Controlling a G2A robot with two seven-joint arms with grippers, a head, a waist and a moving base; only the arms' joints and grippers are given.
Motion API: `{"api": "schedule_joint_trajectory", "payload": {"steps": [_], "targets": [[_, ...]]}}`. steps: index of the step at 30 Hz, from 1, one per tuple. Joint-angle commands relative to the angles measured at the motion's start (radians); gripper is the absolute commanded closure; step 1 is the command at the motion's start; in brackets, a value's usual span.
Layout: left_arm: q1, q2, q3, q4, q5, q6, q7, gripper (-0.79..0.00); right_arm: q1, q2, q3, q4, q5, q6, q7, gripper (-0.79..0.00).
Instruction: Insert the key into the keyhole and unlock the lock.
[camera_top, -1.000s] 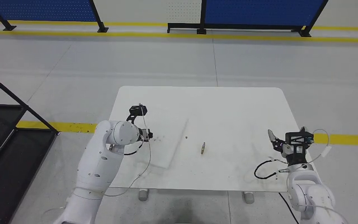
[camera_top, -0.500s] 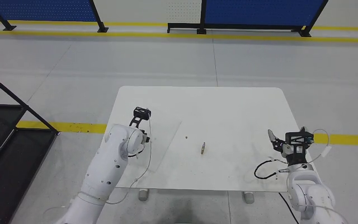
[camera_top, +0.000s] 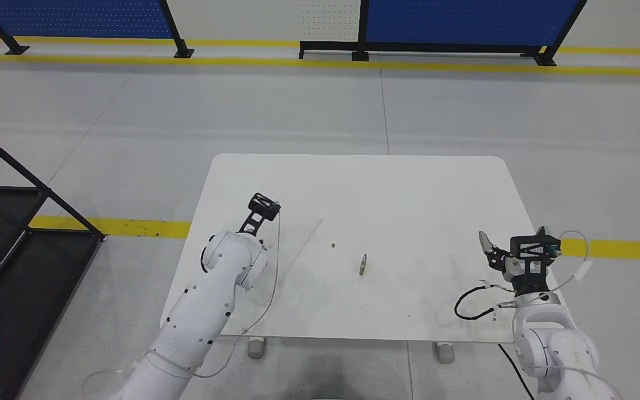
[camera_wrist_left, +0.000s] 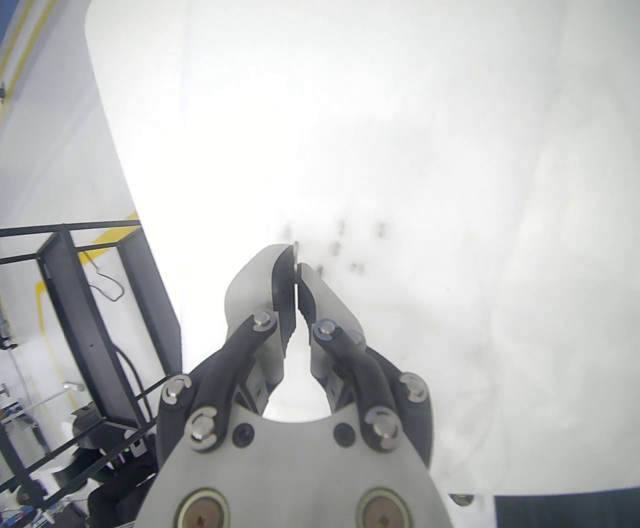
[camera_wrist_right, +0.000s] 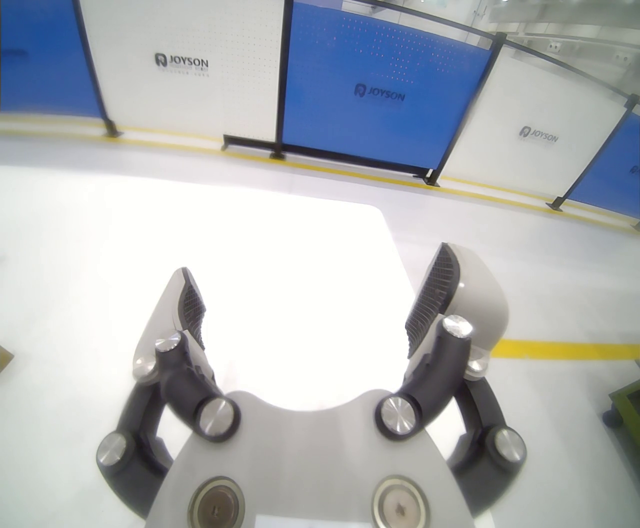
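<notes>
- Left gripper (camera_wrist_left: 296, 262) is clenched, its pads pinching a thin metal sliver that pokes out past the tips. I judge this to be the key (camera_wrist_left: 296, 246), gripped by its head so the blade stays free for the keyhole.
- Just beyond the tips is the white table (camera_wrist_left: 400, 125), with a scatter of dark specks (camera_wrist_left: 345, 245).
- Well apart, toward the table's middle, lies the small brass lock (camera_top: 362, 263), untouched, with no key in it yet.
- Farthest off, beyond the lock, the right gripper (camera_wrist_right: 315, 285) hangs spread wide and holds nothing, likely waiting to steady the lock.
</notes>
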Motion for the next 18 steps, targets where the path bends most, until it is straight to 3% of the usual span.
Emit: {"api": "schedule_joint_trajectory", "payload": {"steps": [1,12,18], "targets": [[-0.007,-0.001,-0.029,-0.001,-0.081,0.007,-0.025,0.000,0.000,0.000,0.000,0.000,0.000,0.000,0.000,-0.785],[-0.046,-0.005,-0.165,0.070,-0.430,0.065,-0.085,0.000,0.000,0.000,0.000,0.000,0.000,0.000,0.000,-0.785],[-0.050,0.003,-0.160,0.077,-0.400,0.025,-0.062,0.000,0.000,0.000,0.000,0.000,0.000,0.000,0.000,-0.785]]}}
